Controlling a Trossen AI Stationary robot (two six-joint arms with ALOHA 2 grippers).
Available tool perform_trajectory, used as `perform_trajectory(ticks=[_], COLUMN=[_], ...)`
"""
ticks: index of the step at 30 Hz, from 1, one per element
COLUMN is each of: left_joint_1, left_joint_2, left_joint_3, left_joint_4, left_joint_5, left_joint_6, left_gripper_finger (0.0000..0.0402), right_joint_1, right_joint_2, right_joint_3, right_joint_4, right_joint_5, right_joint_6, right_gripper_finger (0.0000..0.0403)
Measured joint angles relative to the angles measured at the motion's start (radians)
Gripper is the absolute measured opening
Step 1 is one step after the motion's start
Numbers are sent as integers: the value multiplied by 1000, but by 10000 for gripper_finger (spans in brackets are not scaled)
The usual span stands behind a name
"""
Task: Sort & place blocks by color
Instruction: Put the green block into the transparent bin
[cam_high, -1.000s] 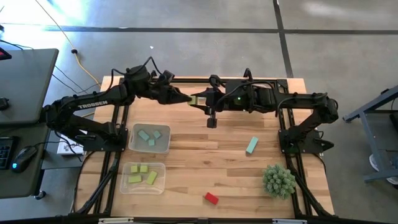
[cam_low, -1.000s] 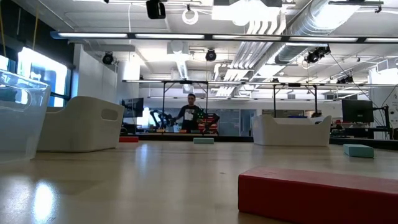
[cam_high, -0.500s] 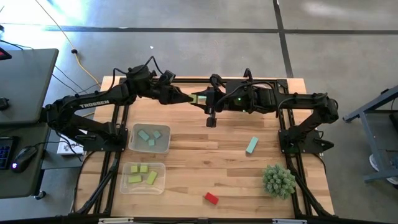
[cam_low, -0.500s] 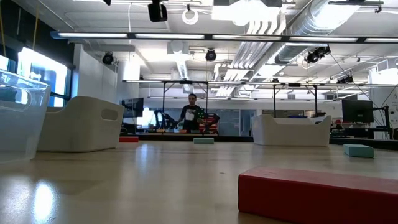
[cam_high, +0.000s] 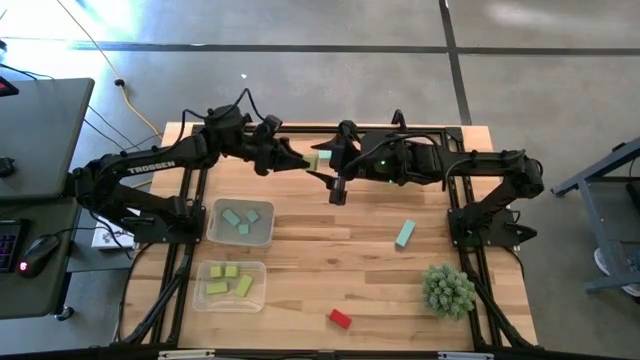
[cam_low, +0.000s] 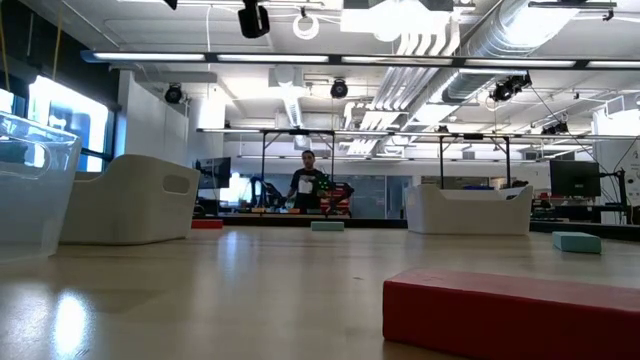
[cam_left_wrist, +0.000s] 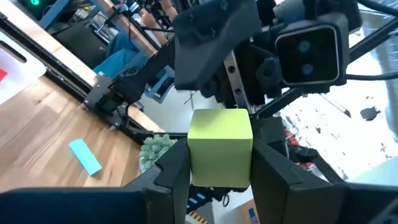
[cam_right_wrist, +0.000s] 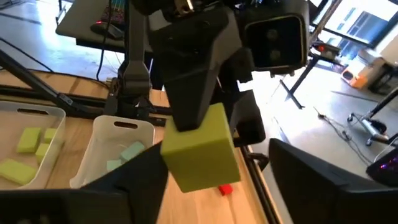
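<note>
Above the surface (cam_high: 330, 250), left gripper (cam_left_wrist: 219, 163) is pinching the yellow-green cube (cam_left_wrist: 220, 147); right gripper (cam_right_wrist: 217, 171), jaws spread, should be backing straight off.

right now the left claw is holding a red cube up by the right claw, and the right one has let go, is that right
Not quite: the cube is yellow-green, not red. The left wrist view shows it pinched in the left claw. The rest holds: in the right wrist view the right claw stands open around it, its fingers clear of the cube.

Plant ball (cam_high: 448, 290), clear trays (cam_high: 242, 222)
</note>
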Motion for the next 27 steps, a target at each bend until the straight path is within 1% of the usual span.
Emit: perform_trajectory(ticks=[3,8,11,15,18,22,27], left_joint_1=[0,-1,-12,-45,-91,-177,-320], left_joint_2=[-4,-31,-58,-100,-130,-164,-191], left_joint_3=[0,0,-1,-1,-1,-1,-1], left_joint_4=[-25,-137,-273,-457,-585,-738,-905], left_joint_5=[1,-18,-69,-173,-263,-363,-466], left_joint_6=[22,100,168,239,274,271,188], left_gripper_finger=[106,106,106,107,107,106,108], right_joint_1=[0,5,10,10,10,10,10], right_joint_2=[0,-1,-2,-3,-3,-3,-3], right_joint_3=[0,0,0,0,0,0,0], right_joint_4=[-11,-72,-118,-170,-198,-236,-289], right_joint_5=[5,5,12,9,-10,-49,-75], right_joint_6=[35,92,127,179,235,305,354], right_gripper_finger=[286,293,294,294,295,295,295])
